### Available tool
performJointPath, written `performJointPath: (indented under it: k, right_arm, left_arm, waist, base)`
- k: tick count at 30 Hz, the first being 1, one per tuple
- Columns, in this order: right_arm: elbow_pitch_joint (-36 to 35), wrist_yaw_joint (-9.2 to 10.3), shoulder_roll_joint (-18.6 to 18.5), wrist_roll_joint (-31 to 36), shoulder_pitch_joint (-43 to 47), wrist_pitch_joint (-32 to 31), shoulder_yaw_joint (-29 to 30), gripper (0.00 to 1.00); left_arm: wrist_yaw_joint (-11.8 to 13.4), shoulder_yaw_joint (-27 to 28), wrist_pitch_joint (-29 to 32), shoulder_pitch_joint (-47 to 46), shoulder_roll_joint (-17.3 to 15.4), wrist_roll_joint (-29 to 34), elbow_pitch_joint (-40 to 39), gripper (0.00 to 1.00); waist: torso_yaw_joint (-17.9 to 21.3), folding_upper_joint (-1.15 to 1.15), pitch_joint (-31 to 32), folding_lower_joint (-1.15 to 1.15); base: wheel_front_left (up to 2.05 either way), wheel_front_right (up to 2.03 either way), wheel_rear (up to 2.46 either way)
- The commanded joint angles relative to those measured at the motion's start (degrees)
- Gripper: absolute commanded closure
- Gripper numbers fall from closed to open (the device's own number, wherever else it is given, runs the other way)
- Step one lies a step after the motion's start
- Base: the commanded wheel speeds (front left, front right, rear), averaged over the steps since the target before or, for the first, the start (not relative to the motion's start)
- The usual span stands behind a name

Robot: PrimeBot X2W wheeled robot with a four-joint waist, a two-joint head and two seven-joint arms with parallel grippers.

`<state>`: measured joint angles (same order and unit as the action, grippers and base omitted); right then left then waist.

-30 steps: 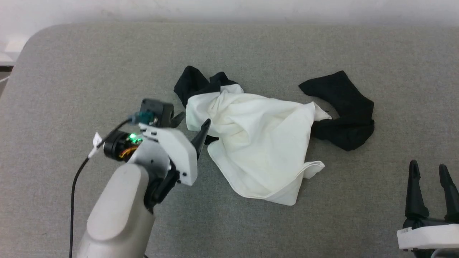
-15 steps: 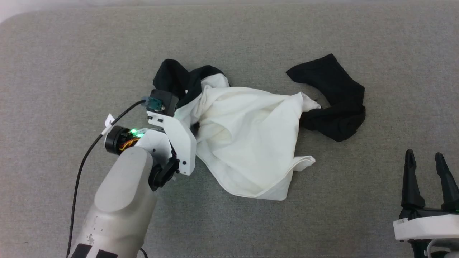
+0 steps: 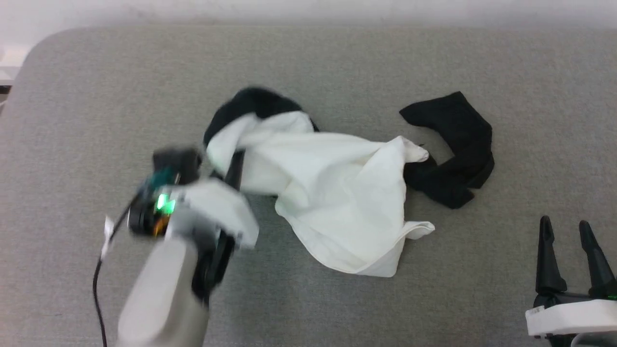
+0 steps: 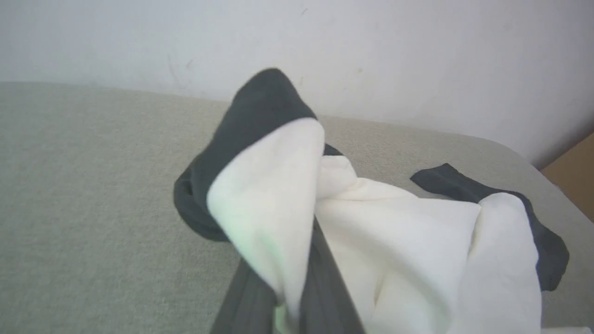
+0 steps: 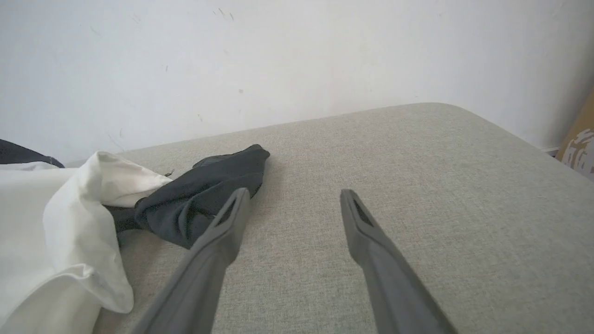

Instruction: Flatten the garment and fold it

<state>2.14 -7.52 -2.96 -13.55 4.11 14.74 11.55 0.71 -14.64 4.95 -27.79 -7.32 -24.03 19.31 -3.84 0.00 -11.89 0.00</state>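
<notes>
The garment [image 3: 337, 193] lies crumpled on the grey padded surface, its white body bunched in the middle. One black sleeve [image 3: 458, 144] curls to the right, and the other black part [image 3: 255, 99] sits at the top left. My left gripper [image 3: 235, 169] is blurred and shut on the garment's left edge. In the left wrist view a raised fold of white and black cloth [image 4: 269, 195] is pinched between the fingers [image 4: 320, 287]. My right gripper [image 3: 566, 229] stands open at the lower right. In the right wrist view its fingertips [image 5: 294, 195] are just right of the black sleeve [image 5: 199, 199].
The grey padded surface [image 3: 96, 96] has rounded corners and ends at a white wall [image 5: 278, 55] behind. A brown cardboard box [image 4: 575, 171] stands past the right edge. A black cable [image 3: 99, 284] trails from my left wrist.
My left gripper has closed on the garment's left edge and drawn it up and to the left. The head camera has shifted. The right gripper is still open.
</notes>
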Motion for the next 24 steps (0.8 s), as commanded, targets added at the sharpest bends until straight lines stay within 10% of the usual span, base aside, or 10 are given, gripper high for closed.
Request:
performJointPath:
  k: [1, 13, 15, 24]
  right_arm:
    - [0.2, 0.03, 0.1, 0.2, 0.4, 0.3, -0.3, 0.0]
    - [1.4, 0.03, 0.1, 0.8, 0.8, 0.3, -0.6, 0.0]
    - [1.6, 0.03, 0.1, 0.8, 0.5, 0.3, -0.8, 0.0]
    - [2.6, 0.03, 0.1, 0.2, -0.1, 0.3, -0.8, 0.0]
  left_arm:
    - [2.4, 1.2, -0.3, 6.5, 0.0, -0.8, -3.3, 1.0]
    - [12.0, 4.6, 5.2, 34.3, 1.0, -6.0, -16.0, 1.0]
    - [12.3, 5.0, 4.2, 33.7, 1.2, -6.0, -16.8, 0.0]
    - [8.2, 6.6, 10.6, 28.7, -3.1, -10.7, -34.7, 0.0]
  waist:
    - [-1.2, 0.0, 1.2, 0.0]
    - [-3.8, 0.0, 1.4, 0.0]
    - [-4.1, 0.0, 1.5, 0.0]
    - [-4.1, 0.0, 2.1, 0.0]
  base:
    - [0.0, 0.0, 0.0]
    - [0.0, 0.0, 0.0]
    - [0.0, 0.0, 0.0]
    - [0.0, 0.0, 0.0]
